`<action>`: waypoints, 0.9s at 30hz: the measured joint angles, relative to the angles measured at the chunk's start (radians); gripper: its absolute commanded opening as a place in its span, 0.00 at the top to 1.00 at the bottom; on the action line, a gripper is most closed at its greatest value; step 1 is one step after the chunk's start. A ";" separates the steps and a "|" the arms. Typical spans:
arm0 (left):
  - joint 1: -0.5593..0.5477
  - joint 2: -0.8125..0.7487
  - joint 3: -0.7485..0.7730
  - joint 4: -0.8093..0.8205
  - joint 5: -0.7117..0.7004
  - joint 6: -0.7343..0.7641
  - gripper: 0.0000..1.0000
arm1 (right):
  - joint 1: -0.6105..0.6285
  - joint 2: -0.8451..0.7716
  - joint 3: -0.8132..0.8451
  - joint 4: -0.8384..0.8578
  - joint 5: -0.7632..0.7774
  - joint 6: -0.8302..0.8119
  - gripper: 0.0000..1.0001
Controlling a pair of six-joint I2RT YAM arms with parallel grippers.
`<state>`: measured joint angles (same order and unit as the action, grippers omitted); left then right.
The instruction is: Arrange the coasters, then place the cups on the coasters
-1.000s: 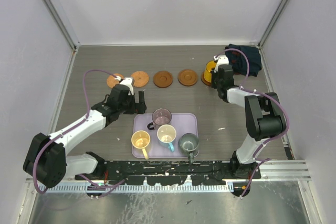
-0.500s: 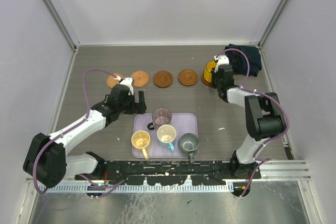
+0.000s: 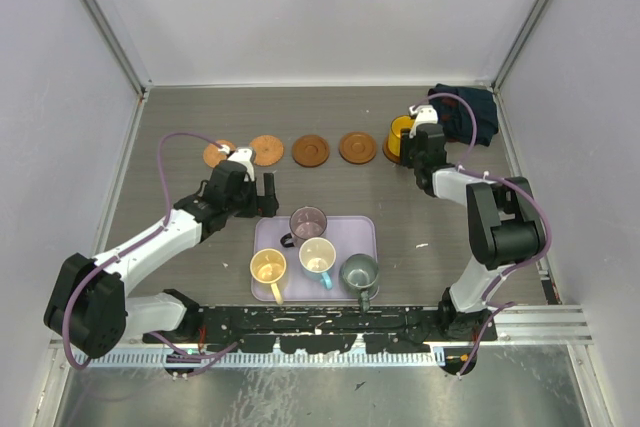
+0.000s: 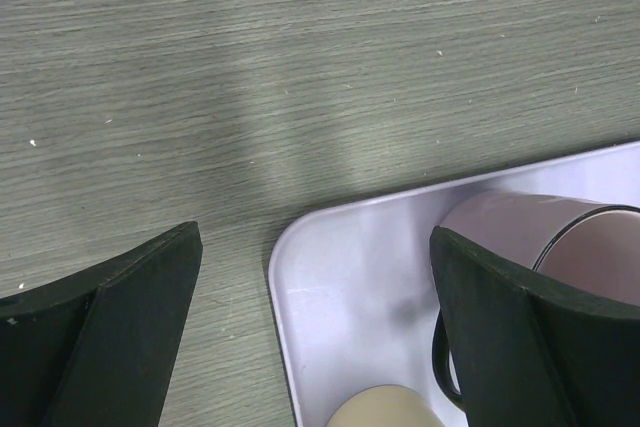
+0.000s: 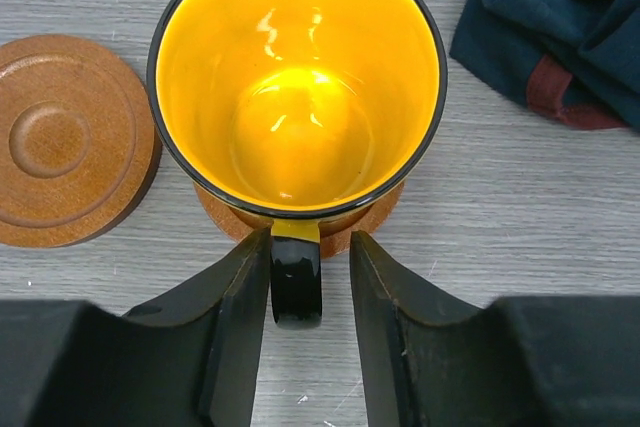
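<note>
The right claw [image 5: 310,242] is set narrow around the black handle [image 5: 296,292] of the yellow cup [image 5: 297,77]. One finger lies against the handle on the picture's left. A sliver of worktop [image 5: 500,247] shows between the handle and the other finger, so the handle is flanked rather than clamped. The yellow cup stands upright on a coaster [image 5: 375,215] at the right end of a row, in the upper right of the overhead view. A second coaster [image 5: 70,142] lies bare just beside it on the left, and a dark cloth [image 5: 560,27] lies crumpled near the cup at the upper right.

From above, the row runs on leftward with the middle coaster [image 3: 310,150], the next coaster [image 3: 266,150] and the leftmost coaster [image 3: 219,153], all bare.

The left claw [image 4: 315,247] is spread wide and holds nothing. It hangs over the upper left corner of the lavender tray [image 4: 340,287]. The purple cup [image 4: 540,237] stands on the tray, partly hidden behind one finger.

In the lower middle of the overhead view, the tray also carries the cream-yellow cup [image 3: 268,267] at lower left. The white cup with a blue handle [image 3: 317,256] is in the middle and the grey-green cup [image 3: 359,272] at lower right. All stand upright.
</note>
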<state>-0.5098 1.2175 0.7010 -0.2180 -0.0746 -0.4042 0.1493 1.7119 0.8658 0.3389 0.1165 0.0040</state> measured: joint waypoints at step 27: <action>-0.014 -0.151 -0.057 -0.006 0.146 0.086 0.02 | 0.201 -0.553 -0.147 -0.300 0.201 0.201 0.47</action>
<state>-0.5236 1.0668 0.6437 -0.2237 0.0719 -0.3183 0.3508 1.1591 0.7189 0.0387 0.3176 0.2054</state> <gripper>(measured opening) 0.980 0.547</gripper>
